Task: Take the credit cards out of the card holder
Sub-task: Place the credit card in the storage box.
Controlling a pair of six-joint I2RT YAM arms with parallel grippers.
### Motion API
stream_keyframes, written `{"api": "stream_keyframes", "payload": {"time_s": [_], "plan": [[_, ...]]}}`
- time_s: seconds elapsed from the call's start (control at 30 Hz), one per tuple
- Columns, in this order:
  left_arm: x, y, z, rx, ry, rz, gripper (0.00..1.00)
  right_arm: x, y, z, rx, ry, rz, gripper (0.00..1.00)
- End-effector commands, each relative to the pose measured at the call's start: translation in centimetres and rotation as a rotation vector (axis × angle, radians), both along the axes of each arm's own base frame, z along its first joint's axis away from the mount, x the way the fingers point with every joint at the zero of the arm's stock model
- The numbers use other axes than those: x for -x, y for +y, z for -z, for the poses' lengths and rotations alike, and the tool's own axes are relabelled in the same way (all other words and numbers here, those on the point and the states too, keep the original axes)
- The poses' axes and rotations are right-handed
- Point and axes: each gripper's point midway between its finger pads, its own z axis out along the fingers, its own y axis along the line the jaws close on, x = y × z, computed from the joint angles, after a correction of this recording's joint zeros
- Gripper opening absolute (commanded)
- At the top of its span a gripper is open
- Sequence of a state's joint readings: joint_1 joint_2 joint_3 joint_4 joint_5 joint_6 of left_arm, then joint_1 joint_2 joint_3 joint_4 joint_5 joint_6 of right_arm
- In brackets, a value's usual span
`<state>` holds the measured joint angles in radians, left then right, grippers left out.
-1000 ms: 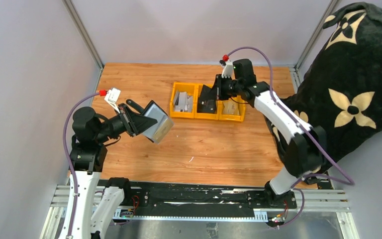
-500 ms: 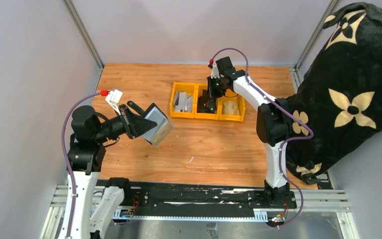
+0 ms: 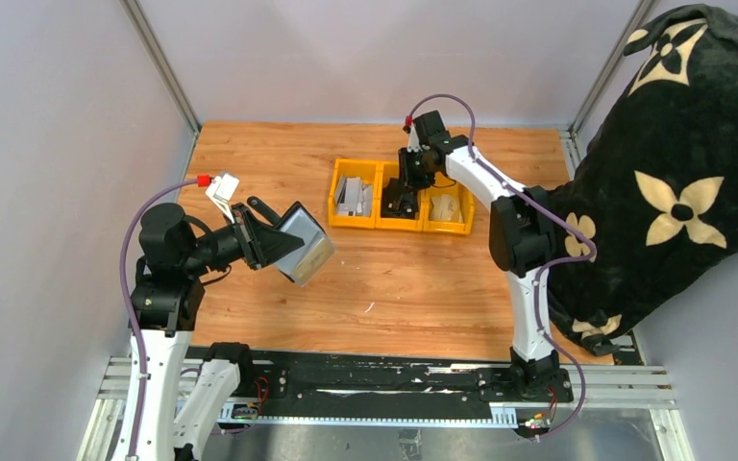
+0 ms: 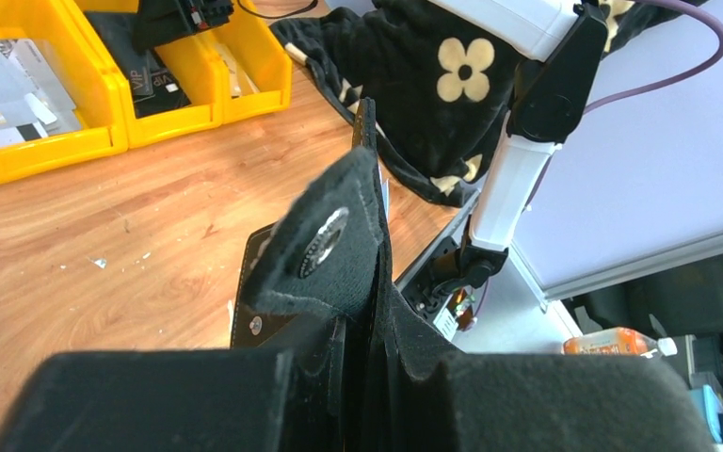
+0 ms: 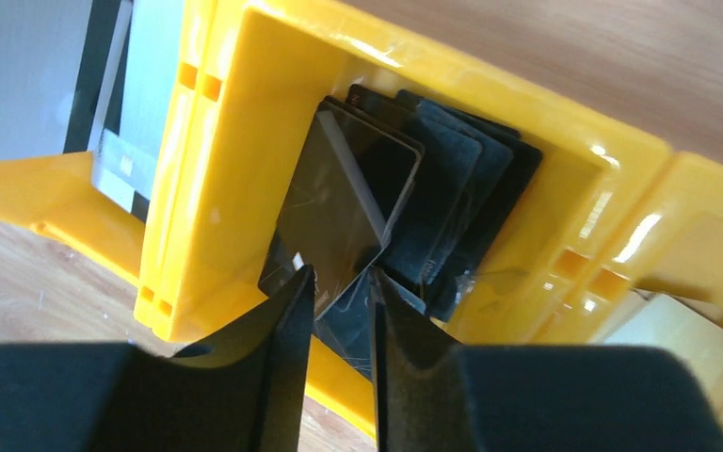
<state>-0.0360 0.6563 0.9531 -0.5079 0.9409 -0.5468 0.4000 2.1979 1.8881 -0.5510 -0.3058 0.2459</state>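
Note:
My left gripper (image 3: 267, 240) is shut on the black card holder (image 3: 303, 242), holding it in the air over the table's left side. Its snap strap (image 4: 325, 240) stands up in the left wrist view. Pale grey credit cards (image 3: 354, 195) lie in the left yellow bin (image 3: 332, 192). My right gripper (image 3: 405, 182) hangs over the middle yellow bin (image 5: 216, 188), its jaws a narrow gap apart. A glossy black card (image 5: 348, 202) leans inside that bin on other dark cards, its lower corner just beyond my right fingertips (image 5: 301, 282).
Three yellow bins stand joined in a row at mid-table; the right one (image 3: 447, 229) holds tan cards. A black cloth with cream flowers (image 3: 692, 163) bulges in at the right edge. Grey walls close off the left and back.
The right arm lowered its gripper over the middle bin. Its jaws have now parted. The left gripper and card holder barely moved.

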Motion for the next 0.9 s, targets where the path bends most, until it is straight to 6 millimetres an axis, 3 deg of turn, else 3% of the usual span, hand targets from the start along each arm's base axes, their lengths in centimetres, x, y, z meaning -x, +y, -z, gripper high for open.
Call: {"api": "stream_keyframes", "payload": {"time_s": [0.0,0.17,0.27,0.33,0.43,0.5,0.57,0.7,0.87], "plan": [[0.7,-0.3,-1.7,-0.002,-0.064,0.036,0.02,-0.2,-0.7,-4.8,0.038,-0.113,0.048,0.34],[0.8,-0.3,-1.7,-0.001,-0.06,0.04,0.02,1.1,-0.8,-10.7,0.004,-0.226,0.047,0.46],[0.7,-0.3,-1.5,-0.002,-0.055,0.042,0.02,3.3,0.5,-15.0,-0.115,-0.294,-0.016,0.57],[0.7,-0.4,-1.4,-0.001,-0.051,0.05,0.02,6.2,2.8,-18.2,-0.282,-0.326,-0.137,0.71],[0.8,-0.6,-1.1,0.001,-0.04,0.076,0.03,13.0,6.4,-23.5,-0.588,-0.351,-0.437,0.75],[1.2,-0.8,-1.1,0.006,-0.036,0.106,0.02,18.0,7.9,-25.7,-0.723,-0.348,-0.652,0.76],[1.7,-1.0,-1.2,0.014,-0.037,0.144,0.03,22.3,9.0,-26.6,-0.771,-0.336,-0.822,0.76],[2.8,-1.4,-1.3,0.027,-0.039,0.206,0.03,28.7,10.9,-26.9,-0.762,-0.318,-1.043,0.77],[3.5,-1.5,-1.0,0.035,-0.027,0.244,0.03,32.8,12.3,-27.5,-0.796,-0.299,-1.169,0.78]]}}
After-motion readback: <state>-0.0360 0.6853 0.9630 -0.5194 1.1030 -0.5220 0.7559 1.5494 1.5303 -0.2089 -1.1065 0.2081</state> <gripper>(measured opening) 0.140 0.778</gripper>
